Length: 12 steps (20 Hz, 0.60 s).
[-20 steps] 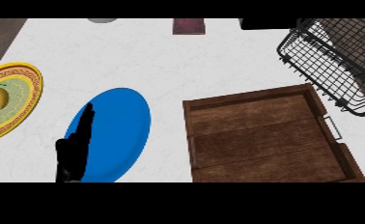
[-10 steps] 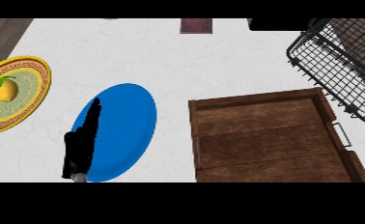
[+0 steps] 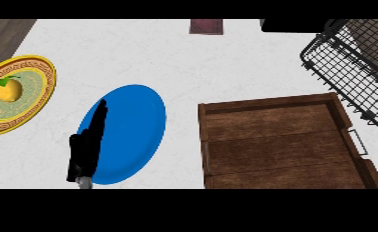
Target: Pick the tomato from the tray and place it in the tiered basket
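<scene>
The wooden tray [image 3: 280, 146] lies at the lower right, and I see no tomato on its boards. The black wire tiered basket [image 3: 347, 66] stands at the right edge, partly cut off by the view. My left hand [image 3: 87, 146] rests over the left side of a blue plate [image 3: 129, 131], fingers straight and pointing away from me. The right hand does not show in the view.
A yellow-rimmed patterned plate [image 3: 37, 71] at the left edge carries a yellow fruit [image 3: 9, 90] with a green leaf. A dark red block [image 3: 207, 26] and a black object [image 3: 295, 25] sit at the far edge. A wooden surface [image 3: 13, 31] borders the counter's far left corner.
The whole view has slid to the right: plates, tray and basket all shifted rightward, and the yellow plate with its fruit has come further into view. My left hand stays straight over the blue plate.
</scene>
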Each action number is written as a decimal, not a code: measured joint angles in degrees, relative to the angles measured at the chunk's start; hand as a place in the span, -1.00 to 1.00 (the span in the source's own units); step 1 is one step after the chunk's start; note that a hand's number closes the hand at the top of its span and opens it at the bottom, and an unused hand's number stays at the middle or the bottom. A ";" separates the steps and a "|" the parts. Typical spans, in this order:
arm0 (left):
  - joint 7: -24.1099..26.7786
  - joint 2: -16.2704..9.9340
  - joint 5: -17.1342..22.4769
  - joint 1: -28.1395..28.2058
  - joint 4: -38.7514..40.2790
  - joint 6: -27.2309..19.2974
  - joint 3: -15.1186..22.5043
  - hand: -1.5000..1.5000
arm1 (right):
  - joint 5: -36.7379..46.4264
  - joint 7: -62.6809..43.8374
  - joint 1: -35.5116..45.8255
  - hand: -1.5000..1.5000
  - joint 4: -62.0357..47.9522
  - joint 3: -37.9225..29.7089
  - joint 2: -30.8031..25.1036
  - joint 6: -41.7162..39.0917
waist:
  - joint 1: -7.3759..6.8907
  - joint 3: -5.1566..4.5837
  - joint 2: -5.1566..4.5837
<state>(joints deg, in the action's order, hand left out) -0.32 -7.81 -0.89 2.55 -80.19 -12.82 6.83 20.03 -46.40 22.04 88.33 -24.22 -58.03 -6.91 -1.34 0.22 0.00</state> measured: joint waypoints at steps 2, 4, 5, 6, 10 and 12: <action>0.11 0.28 -0.26 0.02 -0.02 0.01 0.11 0.00 | 0.54 3.00 2.42 1.00 -4.54 1.52 0.03 0.12 | -0.03 0.00 0.00; -0.02 -0.01 -0.49 0.28 -0.58 0.17 -0.03 0.00 | 2.10 5.01 4.68 1.00 -8.28 3.95 0.84 0.84 | -0.09 -0.01 -0.03; 0.43 -0.18 -0.26 0.35 -0.51 0.61 -0.26 0.00 | 2.66 6.85 5.80 1.00 -10.84 4.72 0.88 0.98 | -0.15 -0.02 -0.06; 0.51 0.20 -0.60 0.24 -0.27 0.24 -0.14 0.00 | 3.29 7.53 7.43 1.00 -12.78 5.82 1.31 1.18 | -0.18 -0.01 -0.07; 0.06 0.49 -0.86 0.45 -0.81 0.21 -0.20 0.00 | 6.54 11.36 12.27 1.00 -21.52 9.02 3.15 2.88 | -0.28 -0.01 -0.13; -0.83 0.39 -0.95 0.51 -1.44 0.24 -0.29 0.00 | 8.43 12.99 14.72 1.00 -26.64 10.15 4.11 4.26 | -0.38 -0.04 -0.19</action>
<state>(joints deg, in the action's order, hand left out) -1.15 -7.42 -1.84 3.05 -81.64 -12.57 6.54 28.47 -33.41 36.76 61.69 -14.07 -53.92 -2.65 -1.72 0.18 -0.19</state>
